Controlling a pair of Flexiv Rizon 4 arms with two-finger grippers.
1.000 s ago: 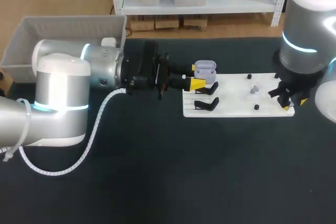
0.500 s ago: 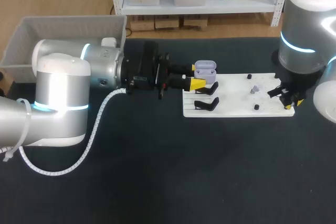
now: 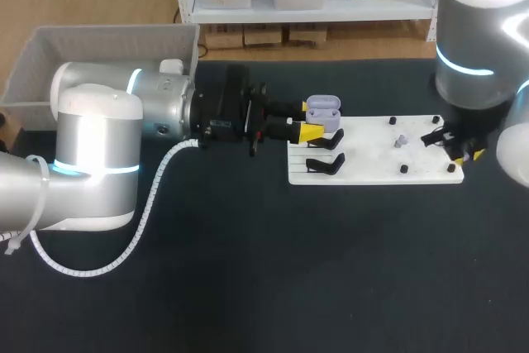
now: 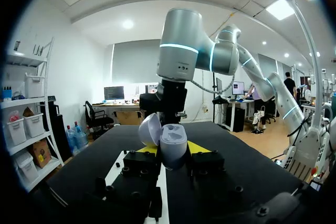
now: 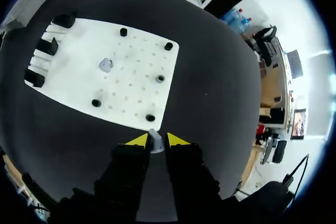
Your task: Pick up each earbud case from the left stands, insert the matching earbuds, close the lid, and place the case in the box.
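Earbud case point(image 4: 171, 139) — lavender, lid hinged open — is clamped between the yellow tips of the left pincer point(image 4: 172, 150). It is held off the worktop point(image 3: 248, 270), just above the black stands point(image 3: 325, 163) at the left end of the white board point(image 3: 372, 173). The right pincer point(image 5: 156, 141) is at the board's near right corner, closed on a small grey earbud point(image 5: 155, 144). A second earbud point(image 3: 401, 140) lies on the board, apart from both pincers. The grey box point(image 3: 50, 55) sits behind the left arm, well away.

Step in hand, as I judge it: insertion — case presented open, first bud picked. The next move calls for carrying the bud across the board to the case and seating it squarely in its well. Small part, little margin for tilt.

Writing: none legible on case, board or box.
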